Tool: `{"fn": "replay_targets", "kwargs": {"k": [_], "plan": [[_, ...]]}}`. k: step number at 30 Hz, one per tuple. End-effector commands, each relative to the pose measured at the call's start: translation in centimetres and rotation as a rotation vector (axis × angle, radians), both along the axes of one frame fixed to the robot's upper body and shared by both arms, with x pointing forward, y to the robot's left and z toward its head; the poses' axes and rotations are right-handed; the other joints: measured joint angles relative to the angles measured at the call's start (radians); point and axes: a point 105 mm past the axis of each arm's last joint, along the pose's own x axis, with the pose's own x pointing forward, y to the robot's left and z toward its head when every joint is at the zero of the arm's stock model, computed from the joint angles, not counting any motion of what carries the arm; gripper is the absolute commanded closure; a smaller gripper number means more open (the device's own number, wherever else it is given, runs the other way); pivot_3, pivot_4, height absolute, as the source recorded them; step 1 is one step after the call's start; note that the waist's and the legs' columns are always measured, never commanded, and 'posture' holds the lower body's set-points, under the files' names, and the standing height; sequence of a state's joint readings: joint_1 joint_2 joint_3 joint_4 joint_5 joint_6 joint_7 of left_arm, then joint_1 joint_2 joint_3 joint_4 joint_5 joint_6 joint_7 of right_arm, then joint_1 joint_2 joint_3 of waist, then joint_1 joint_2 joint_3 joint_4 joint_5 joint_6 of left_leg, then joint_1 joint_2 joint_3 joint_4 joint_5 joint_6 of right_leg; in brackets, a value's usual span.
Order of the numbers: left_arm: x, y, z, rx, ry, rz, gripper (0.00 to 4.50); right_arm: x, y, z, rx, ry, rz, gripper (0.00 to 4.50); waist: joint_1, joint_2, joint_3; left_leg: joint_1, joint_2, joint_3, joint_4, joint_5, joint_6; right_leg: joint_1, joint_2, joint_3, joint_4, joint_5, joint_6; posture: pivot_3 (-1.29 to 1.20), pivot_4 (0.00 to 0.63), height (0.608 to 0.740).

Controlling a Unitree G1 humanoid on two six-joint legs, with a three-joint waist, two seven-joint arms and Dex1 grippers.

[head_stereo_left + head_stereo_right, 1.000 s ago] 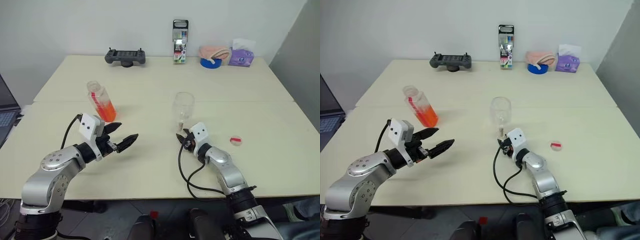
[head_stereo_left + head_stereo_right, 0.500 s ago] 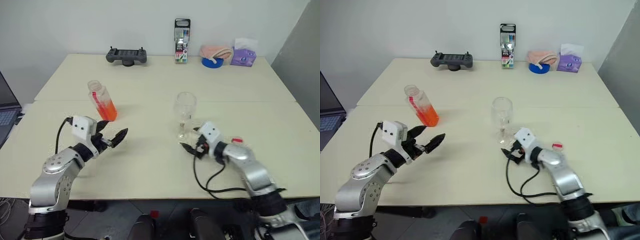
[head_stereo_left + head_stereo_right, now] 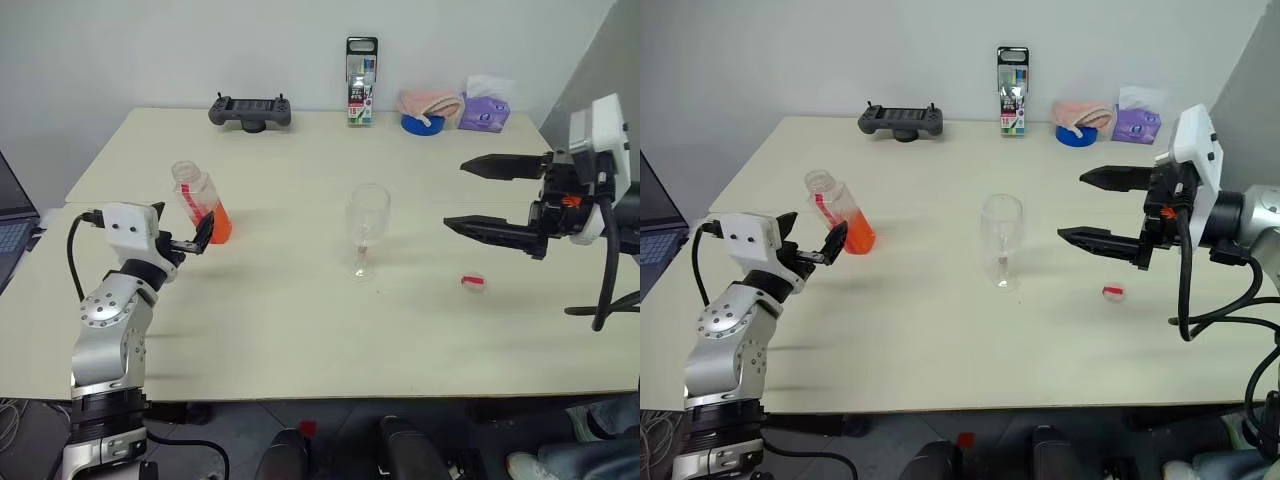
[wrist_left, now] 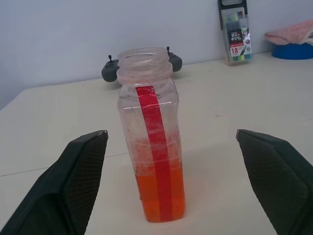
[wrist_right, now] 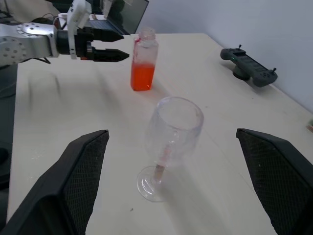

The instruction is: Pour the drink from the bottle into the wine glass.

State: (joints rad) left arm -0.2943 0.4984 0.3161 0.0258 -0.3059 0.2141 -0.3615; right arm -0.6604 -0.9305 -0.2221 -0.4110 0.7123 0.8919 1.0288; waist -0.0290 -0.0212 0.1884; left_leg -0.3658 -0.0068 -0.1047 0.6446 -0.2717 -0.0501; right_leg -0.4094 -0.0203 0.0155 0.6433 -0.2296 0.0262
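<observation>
The bottle (image 3: pixel 199 204) stands uncapped at the table's left, a red strip down its side. The drink (image 4: pixel 146 196) fills its lower third. My left gripper (image 3: pixel 812 235) is open just short of the bottle and level with it. In the left wrist view the bottle stands ahead, between the two fingers (image 4: pixel 80 171), untouched. At the table's middle the wine glass (image 3: pixel 366 228) stands upright, its bowl looking empty. My right gripper (image 3: pixel 455 195) hangs open above the table, to the right of the glass and pointing at it, with nothing in it.
A small red-and-white cap (image 3: pixel 472 282) lies right of the glass. Along the far edge sit a black controller (image 3: pixel 250 109), a marker box (image 3: pixel 361 68), a blue tape roll (image 3: pixel 420 124) under a pink cloth, and a purple tissue pack (image 3: pixel 483 108). A laptop (image 3: pixel 10 235) shows at the left edge.
My right gripper has risen from beside the glass's foot, swung up and to the right, and opened wide. My left gripper has moved left and forward, up to the bottle.
</observation>
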Motion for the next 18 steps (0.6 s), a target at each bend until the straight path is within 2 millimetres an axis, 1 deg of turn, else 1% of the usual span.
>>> {"fn": "replay_targets", "kwargs": {"k": [1, 4, 6, 9, 12, 15, 18], "plan": [[0.5, 0.2, 1.4, 0.019, -0.054, 0.023, 0.0, -0.2, 0.3, 0.7, -0.026, -0.036, 0.023, 0.05, 0.001, 0.0, 0.0, -0.001, 0.0, 0.0, 0.0, 0.0, 0.0, 0.0, -0.001, 0.0, 0.0, 0.0, 0.0, 0.0, 0.15, 0.74], [0.9, 0.6, 1.6, 0.022, -0.058, 0.029, 0.0, -0.3, 0.3, 0.5, -0.037, -0.033, 0.027, 0.05, 0.003, 0.0, 0.0, -0.001, -0.001, 0.001, 0.0, 0.0, 0.0, -0.001, -0.002, 0.0, 0.0, 0.0, 0.001, 0.0, 0.15, 0.74], [1.4, 0.7, 2.0, 0.022, -0.071, 0.019, 0.0, -0.3, 0.3, 0.3, -0.043, -0.03, 0.027, 0.05, 0.004, 0.0, 0.0, -0.001, -0.001, 0.0, 0.0, 0.0, 0.0, -0.001, -0.002, 0.0, 0.0, 0.0, 0.001, 0.0, 0.15, 0.74], [2.4, 0.3, 2.4, 0.016, -0.081, -0.011, 0.0, -0.4, 0.4, 0.2, -0.044, -0.027, 0.031, 0.05, 0.004, 0.0, 0.0, -0.001, -0.001, 0.0, 0.0, 0.0, 0.0, -0.001, -0.001, 0.0, 0.0, 0.0, 0.001, 0.0, 0.15, 0.74], [3.4, -0.2, 2.1, 0.018, -0.068, -0.031, 0.0, -0.4, 0.4, 0.0, -0.05, -0.025, 0.029, 0.05, 0.004, 0.0, 0.0, -0.001, -0.001, 0.0, 0.001, 0.0, 0.0, -0.001, -0.001, 0.0, 0.001, 0.0, 0.001, 0.0, 0.15, 0.74], [4.5, -0.2, 2.6, 0.002, -0.086, -0.019, 0.0, -0.3, 0.3, -0.1, -0.057, -0.022, 0.021, 0.05, 0.004, 0.0, 0.0, -0.001, -0.001, 0.0, 0.001, 0.0, 0.0, -0.001, -0.001, 0.0, 0.001, 0.0, 0.001, 0.0, 0.15, 0.74], [5.7, -0.8, 2.9, 0.002, -0.098, -0.025, 0.0, -0.2, -0.1, -0.5, -0.064, -0.013, 0.003, 0.05, 0.004, 0.0, 0.0, -0.001, -0.001, 0.0, 0.001, 0.0, 0.0, -0.001, -0.001, 0.0, 0.001, 0.0, 0.001, 0.0, 0.15, 0.74]]}}
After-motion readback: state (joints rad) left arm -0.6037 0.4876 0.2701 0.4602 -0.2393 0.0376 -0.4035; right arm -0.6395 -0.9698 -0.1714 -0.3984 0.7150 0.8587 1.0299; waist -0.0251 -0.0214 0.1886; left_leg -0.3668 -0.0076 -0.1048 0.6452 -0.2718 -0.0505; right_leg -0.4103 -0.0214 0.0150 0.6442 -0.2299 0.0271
